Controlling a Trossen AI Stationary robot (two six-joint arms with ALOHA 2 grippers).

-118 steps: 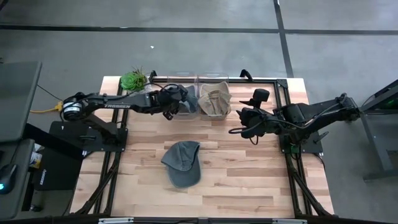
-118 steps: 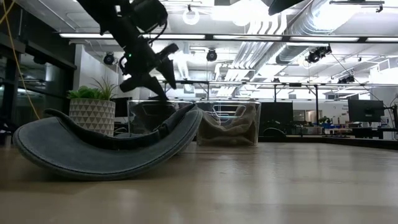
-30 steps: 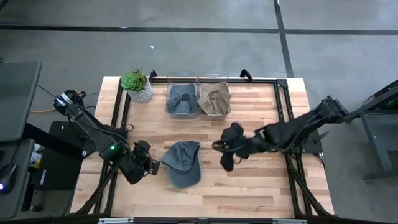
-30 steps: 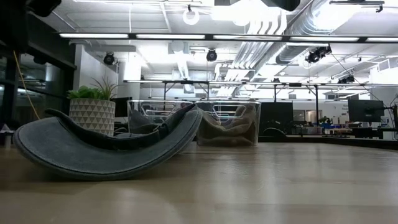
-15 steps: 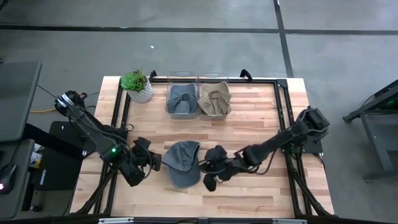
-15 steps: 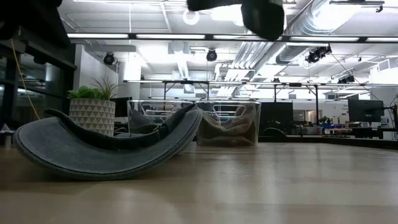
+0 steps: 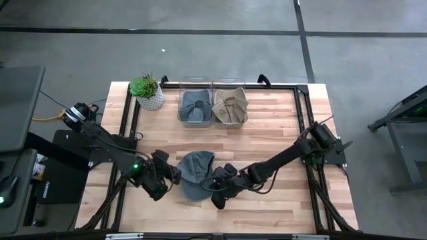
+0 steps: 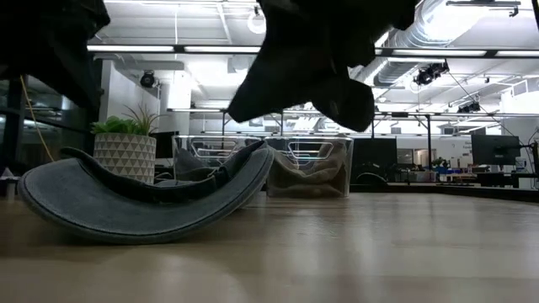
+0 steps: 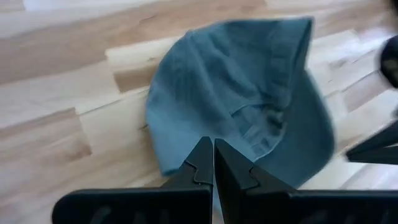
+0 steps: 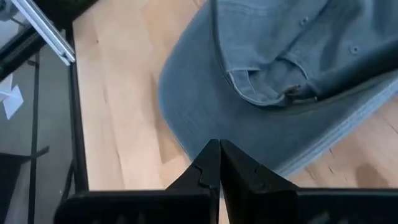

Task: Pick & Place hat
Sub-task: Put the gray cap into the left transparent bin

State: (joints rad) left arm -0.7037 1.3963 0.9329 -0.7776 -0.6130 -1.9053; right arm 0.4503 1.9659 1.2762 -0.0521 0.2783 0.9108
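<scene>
Blue-grey hat (image 7: 193, 175) lying on the table (image 7: 280, 133), flanked at nine o'clock by left gripper (image 7: 175, 177), pressed together; right gripper (image 7: 215, 190) swung in to four o'clock and just snapped together, pinching nothing; likely poised to lift from both sides

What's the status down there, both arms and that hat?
Left tool shut, empty, beside the blue-grey denim cap. Right tool shut, empty, at the cap's other side. Cap lies on the wooden table, ungripped. Nothing in the way.
</scene>
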